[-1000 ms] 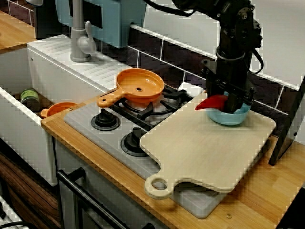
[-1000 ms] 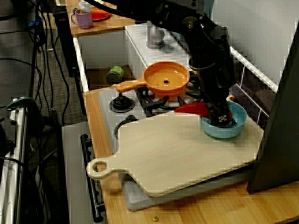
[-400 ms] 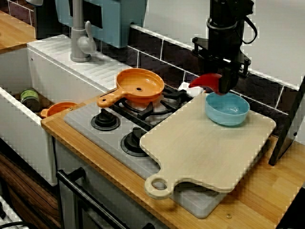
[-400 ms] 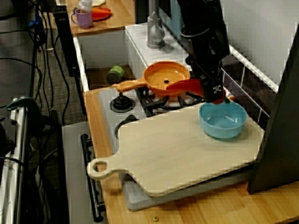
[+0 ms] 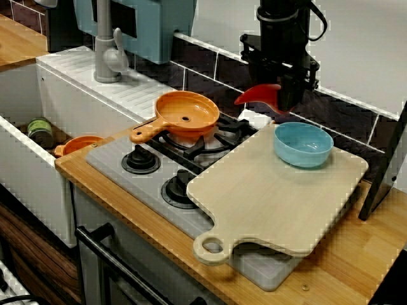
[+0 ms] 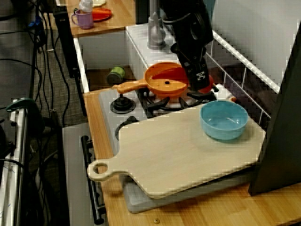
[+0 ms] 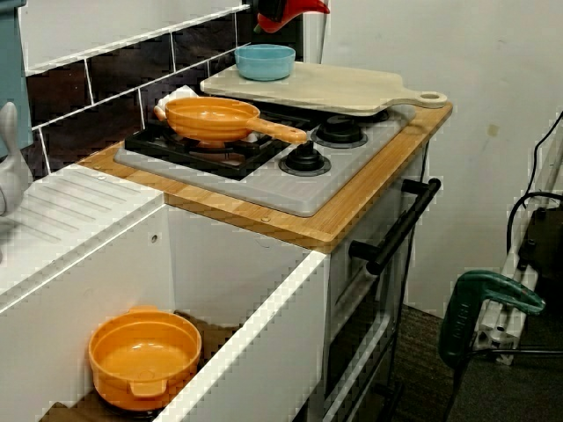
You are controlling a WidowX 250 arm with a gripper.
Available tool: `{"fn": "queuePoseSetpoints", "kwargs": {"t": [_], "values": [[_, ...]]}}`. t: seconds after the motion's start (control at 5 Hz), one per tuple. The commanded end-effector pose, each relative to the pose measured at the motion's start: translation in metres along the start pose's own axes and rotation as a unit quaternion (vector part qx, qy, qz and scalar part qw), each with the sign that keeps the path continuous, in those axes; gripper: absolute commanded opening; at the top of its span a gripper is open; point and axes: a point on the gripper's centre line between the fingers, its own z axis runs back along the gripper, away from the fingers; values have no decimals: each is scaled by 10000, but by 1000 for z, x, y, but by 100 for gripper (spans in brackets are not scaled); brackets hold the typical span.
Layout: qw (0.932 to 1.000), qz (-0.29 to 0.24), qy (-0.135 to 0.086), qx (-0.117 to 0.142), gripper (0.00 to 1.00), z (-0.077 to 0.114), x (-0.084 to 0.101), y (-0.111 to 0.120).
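Observation:
In the front view my gripper hangs above the back of the hob, shut on a red curved object that sticks out to its left. It is left of and higher than the blue bowl, which stands on the far corner of the wooden cutting board. In the view from the right end the gripper hovers by the orange pan, and the red object overlaps the pan's rim. The bowl looks bare inside. From the sink side only the red object shows, at the top edge.
The orange pan sits on the back burner, handle toward the front left. The sink holds an orange bowl and a green can. A grey tap stands behind. A dark upright panel borders the board's right end.
The gripper has risen out of the blue bowl with the red object and moved left, toward the orange pan. The bowl and board have stayed put.

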Motion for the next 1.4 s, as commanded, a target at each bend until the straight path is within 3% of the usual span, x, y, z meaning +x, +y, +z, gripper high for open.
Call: {"fn": "queuePoseSetpoints", "kwargs": {"t": [0.0,0.6,1.2], "values": [[9991,-86,-391,-107,0,36,-6,6],[9986,-260,-466,-44,0,29,-38,-8],[9985,-316,-453,62,0,7,-50,-25]]}}
